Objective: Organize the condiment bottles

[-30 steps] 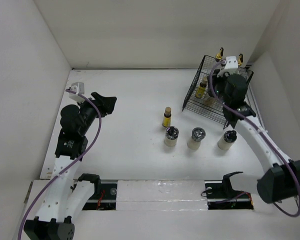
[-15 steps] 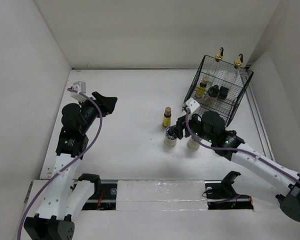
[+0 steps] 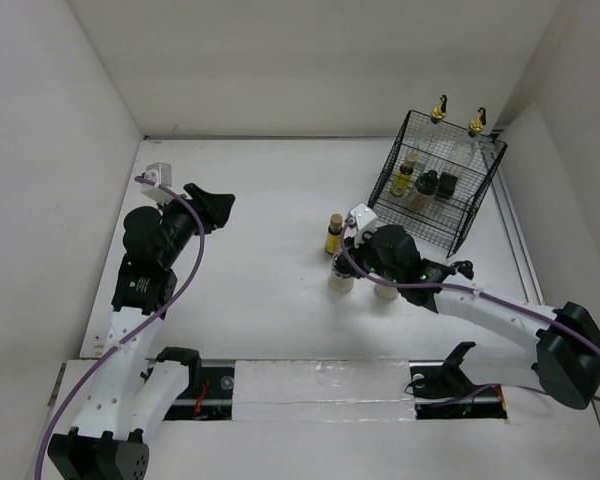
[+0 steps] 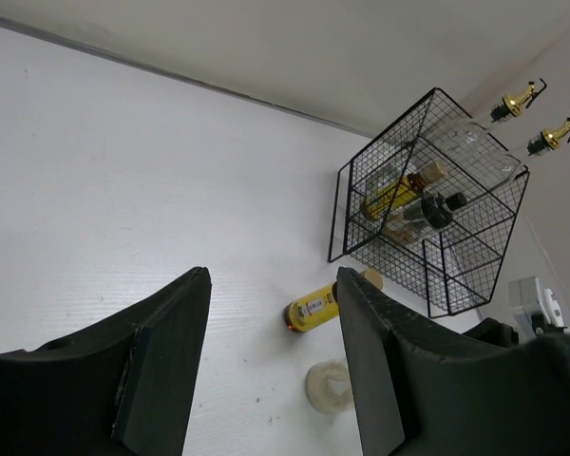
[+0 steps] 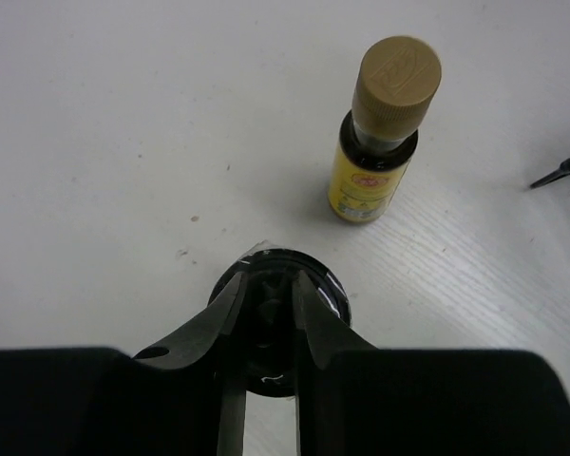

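**Fig.** Condiment bottles on the counter (image 3: 270,190) and in the black wire basket (image 3: 384,186), with both my arms in view.

My left fingers (image 3: 212,205) hang well left of the basket, spread with nothing between them. Near the basket's left side stands a small amber bottle (image 3: 333,234) with a tan cap. Just nearer me is a squat pale jar (image 3: 340,283). My right fingers (image 5: 271,285) sit close together over its dark lid; whether they pinch it I cannot tell. Inside the basket stand two tall glass bottles (image 3: 440,108) with gold pourers.
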`<state>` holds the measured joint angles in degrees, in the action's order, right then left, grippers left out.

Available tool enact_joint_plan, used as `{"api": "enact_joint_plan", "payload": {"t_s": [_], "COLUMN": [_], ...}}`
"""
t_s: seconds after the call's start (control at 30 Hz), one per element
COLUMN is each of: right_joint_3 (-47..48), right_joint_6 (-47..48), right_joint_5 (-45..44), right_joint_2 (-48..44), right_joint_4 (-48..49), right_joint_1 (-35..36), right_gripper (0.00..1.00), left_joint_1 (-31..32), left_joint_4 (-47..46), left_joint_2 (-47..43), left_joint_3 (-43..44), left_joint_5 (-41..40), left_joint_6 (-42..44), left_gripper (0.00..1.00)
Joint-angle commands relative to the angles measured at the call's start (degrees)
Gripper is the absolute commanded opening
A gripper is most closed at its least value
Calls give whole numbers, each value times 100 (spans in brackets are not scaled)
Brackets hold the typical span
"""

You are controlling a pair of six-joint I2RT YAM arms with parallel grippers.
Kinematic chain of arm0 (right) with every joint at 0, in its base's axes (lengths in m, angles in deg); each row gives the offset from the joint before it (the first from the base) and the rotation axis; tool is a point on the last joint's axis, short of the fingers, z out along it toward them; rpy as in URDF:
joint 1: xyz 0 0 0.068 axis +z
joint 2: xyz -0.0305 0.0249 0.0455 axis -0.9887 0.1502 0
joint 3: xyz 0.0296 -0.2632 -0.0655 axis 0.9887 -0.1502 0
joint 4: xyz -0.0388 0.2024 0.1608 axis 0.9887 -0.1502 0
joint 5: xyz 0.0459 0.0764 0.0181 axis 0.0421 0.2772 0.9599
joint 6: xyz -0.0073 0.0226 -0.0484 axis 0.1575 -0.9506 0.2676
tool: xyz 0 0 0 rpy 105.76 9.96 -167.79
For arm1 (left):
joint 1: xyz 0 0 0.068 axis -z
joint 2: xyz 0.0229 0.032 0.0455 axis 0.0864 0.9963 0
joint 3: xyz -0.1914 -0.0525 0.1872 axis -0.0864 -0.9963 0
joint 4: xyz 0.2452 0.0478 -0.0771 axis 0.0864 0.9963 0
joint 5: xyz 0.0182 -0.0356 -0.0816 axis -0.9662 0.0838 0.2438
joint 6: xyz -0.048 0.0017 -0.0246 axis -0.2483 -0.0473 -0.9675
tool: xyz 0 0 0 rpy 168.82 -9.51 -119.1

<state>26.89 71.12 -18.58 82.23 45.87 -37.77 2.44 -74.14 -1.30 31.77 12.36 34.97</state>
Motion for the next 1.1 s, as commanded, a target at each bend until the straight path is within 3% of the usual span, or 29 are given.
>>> {"api": "enact_joint_plan", "payload": {"t_s": [0.0, 0.13, 0.2, 0.33, 0.6, 0.73, 1.07], "right_joint_3": [-16, 177, 448, 1204, 2058, 2313, 2665], "right_joint_6": [-128, -128, 64, 266, 390, 390, 338], "right_joint_5": [-195, -571, -827, -1240, -1812, -1576, -1012], "right_joint_2": [59, -651, -1299, -1751, -1330, -1084, -232], "right_joint_4": [568, 568, 568, 375, -153, -206, 321], "right_joint_1": [62, 123, 123, -447, -2239, -3380, -4719], "right_gripper": [15, 5, 5, 5, 1, 1, 0], "left_joint_1": [-28, -28, -28, -28, -28, -28, -28], "left_joint_4": [-299, -299, -299, -369, -316, -369, -377], "left_joint_2": [-17, -79, -17, -70, -124, -176, -53], "left_joint_3": [43, -10, -10, -10, 43, -10, 43], "left_joint_5": [119, 120, 120, 146, 137, 120, 198], "left_joint_6": [-32, -32, -32, -32, -32, -32, -32], "left_gripper": [52, 52, 52, 52, 53, 53, 53]}}
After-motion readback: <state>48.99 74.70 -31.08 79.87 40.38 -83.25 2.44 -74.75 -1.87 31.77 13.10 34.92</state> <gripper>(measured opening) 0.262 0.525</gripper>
